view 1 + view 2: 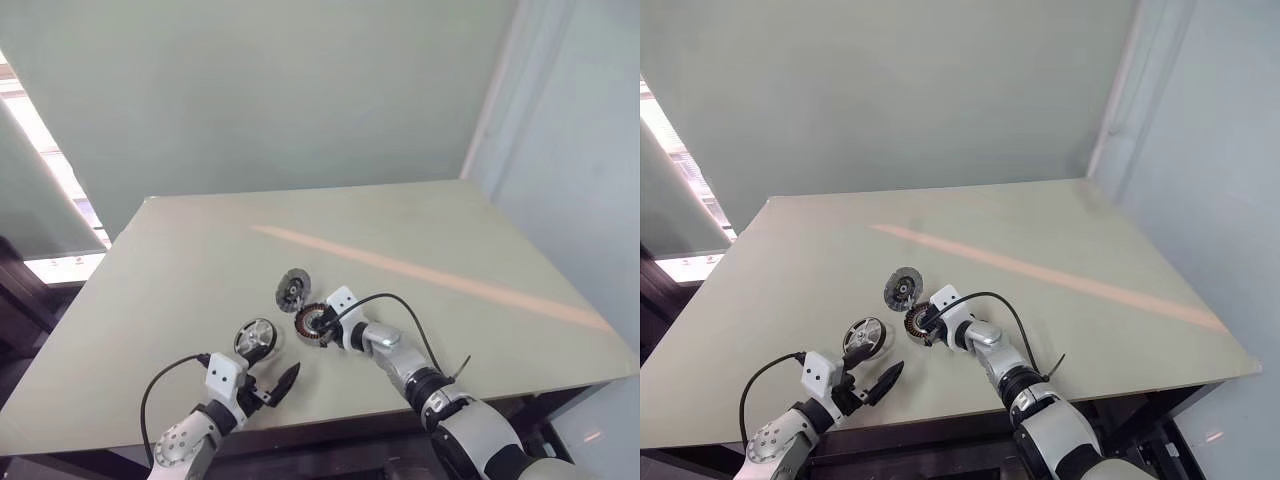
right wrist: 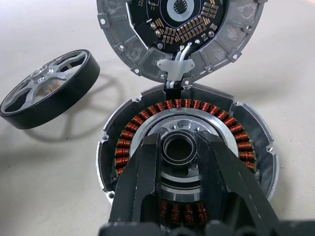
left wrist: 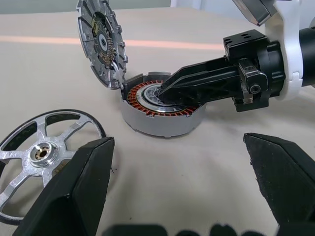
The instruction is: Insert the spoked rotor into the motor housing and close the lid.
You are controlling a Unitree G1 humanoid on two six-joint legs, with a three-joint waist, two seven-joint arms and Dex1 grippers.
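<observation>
Pinching the housing's (image 2: 187,147) shiny central hub, right gripper (image 2: 179,150); copper coils ring it, near the tabletop's (image 1: 400,230) front edge (lid (image 2: 179,34) hinged upright). Spoked rotor (image 3: 44,150) lies tilted before the released left gripper (image 3: 179,182).

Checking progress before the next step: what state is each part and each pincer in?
spoked rotor: lying tilted on the table, not yet inserted.
motor housing: open, copper windings exposed, no rotor inside.
lid: open, standing upright at the housing's edge.
small dark ring: at the housing's centre, pinched.
right pincer: shut on the ring.
left pincer: open, empty.
</observation>
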